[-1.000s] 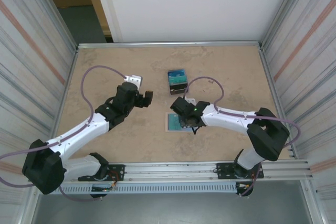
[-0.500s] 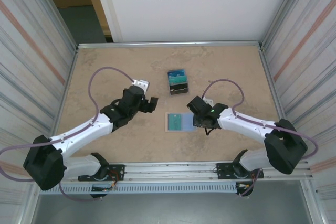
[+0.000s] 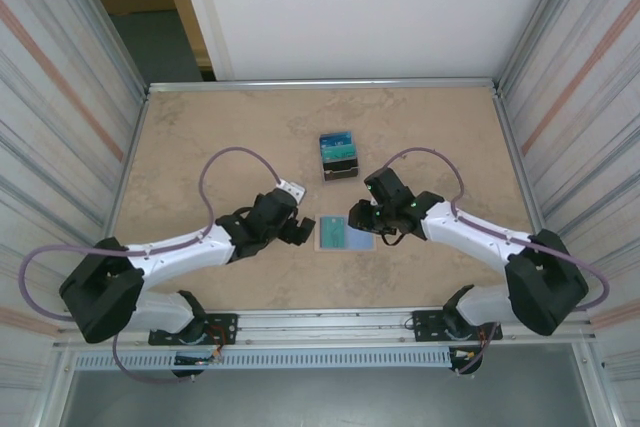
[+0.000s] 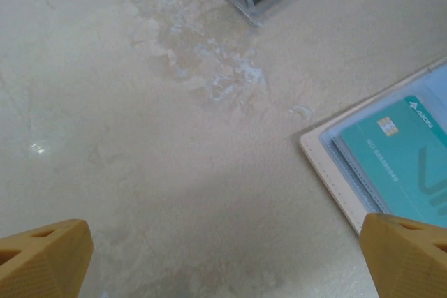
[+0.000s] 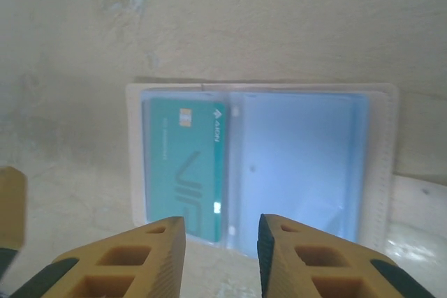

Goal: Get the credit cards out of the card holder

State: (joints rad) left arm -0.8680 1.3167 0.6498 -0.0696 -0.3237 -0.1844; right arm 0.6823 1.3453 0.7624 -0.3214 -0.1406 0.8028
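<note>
Card holder [image 3: 338, 233] laid open on beige worktop [image 3: 200, 147], ribbed walls [image 3: 60, 97] around.
A teal credit card [image 5: 185, 165] is seen in its pocket; left pincer [image 3: 300, 230] is spread wide, right pincer [image 5: 218, 242] slightly parted, both empty; clear box [image 3: 338, 156] behind.

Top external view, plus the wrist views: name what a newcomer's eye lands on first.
The white card holder lies open in mid-table, a teal card in one pocket. The left gripper and right gripper flank it, both empty. Behind stands a clear box of cards.
</note>
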